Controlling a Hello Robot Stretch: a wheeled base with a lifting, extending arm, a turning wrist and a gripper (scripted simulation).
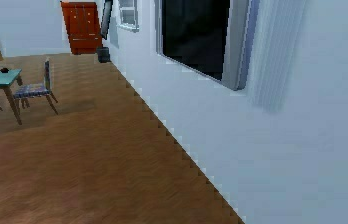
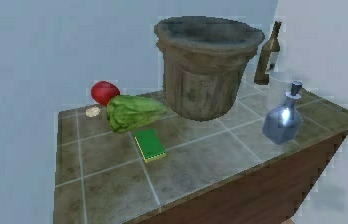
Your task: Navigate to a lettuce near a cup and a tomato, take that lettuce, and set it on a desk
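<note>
A leafy green lettuce (image 2: 134,112) lies on a tiled countertop (image 2: 202,165) in the arm side view, left of the middle. A red tomato (image 2: 104,93) sits just behind it to the left, with a small pale thing (image 2: 92,112) beside them. A flat green object (image 2: 151,146) lies right in front of the lettuce.
A large brown pot (image 2: 207,65) stands on the counter behind the lettuce, a glass bottle (image 2: 282,115) to its right and a dark bottle (image 2: 272,55) behind. In the forward view a wall with a dark window (image 1: 197,35) runs along the right; a table (image 1: 4,78), chair (image 1: 37,90) and red-brown dresser (image 1: 82,27) stand far left.
</note>
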